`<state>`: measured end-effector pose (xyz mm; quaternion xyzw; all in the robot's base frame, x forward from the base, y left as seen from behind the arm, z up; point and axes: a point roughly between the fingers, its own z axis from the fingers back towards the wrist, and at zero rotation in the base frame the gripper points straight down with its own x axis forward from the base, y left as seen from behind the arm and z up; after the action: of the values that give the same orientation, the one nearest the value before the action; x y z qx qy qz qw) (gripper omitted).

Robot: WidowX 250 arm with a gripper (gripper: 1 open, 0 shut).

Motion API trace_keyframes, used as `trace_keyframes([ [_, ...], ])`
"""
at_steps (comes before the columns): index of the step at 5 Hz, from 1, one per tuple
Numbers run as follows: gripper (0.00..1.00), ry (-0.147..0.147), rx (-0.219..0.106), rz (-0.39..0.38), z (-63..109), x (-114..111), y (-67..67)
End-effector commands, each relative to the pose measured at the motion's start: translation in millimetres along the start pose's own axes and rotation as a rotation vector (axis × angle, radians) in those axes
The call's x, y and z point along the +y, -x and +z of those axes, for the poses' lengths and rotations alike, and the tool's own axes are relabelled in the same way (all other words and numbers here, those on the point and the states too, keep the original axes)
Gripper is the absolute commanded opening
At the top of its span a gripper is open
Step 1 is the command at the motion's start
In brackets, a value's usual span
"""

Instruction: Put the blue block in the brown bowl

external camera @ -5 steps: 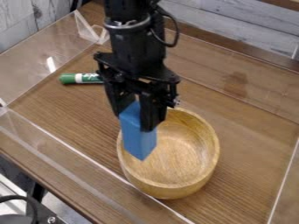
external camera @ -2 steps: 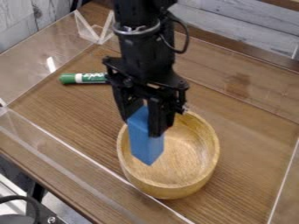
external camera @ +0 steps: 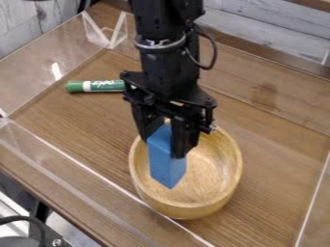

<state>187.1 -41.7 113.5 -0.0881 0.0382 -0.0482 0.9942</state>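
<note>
The blue block (external camera: 164,164) hangs upright, pinched at its top by my gripper (external camera: 169,135), which is shut on it. Its lower end sits over the inside of the brown bowl (external camera: 219,188), near the bowl's left part; whether it touches the bowl's floor I cannot tell. The bowl is a round light-wood dish with a thick rim, low in the middle of the view. The black arm (external camera: 165,48) comes straight down from above and hides the bowl's far rim.
A green-and-white marker pen (external camera: 95,87) lies on the wooden tabletop to the left of the arm. Clear plastic walls (external camera: 52,159) edge the work area at front left and right. A clear bracket (external camera: 106,37) stands at the back.
The gripper with the blue block has shifted a little right and down, from over the bowl's left rim to further over its inside. The bowl and pen have stayed put.
</note>
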Motion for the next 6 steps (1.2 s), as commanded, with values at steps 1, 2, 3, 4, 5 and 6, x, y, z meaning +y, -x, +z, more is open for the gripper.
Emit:
trace_keyframes([
  [1,0.00,0.002,-0.026,0.003,7.4,-6.5,-4.8],
  [2,0.00,0.002,-0.022,0.011,7.2,-10.5,-5.9],
  [3,0.00,0.001,-0.021,0.017,6.5,-13.9,-7.3],
  [4,0.00,0.002,-0.021,0.025,6.6,-16.2,-8.9],
  [5,1.00,0.004,-0.021,0.032,7.4,-18.0,-9.8],
  [6,1.00,0.006,-0.025,0.037,12.7,-18.4,-11.7],
])
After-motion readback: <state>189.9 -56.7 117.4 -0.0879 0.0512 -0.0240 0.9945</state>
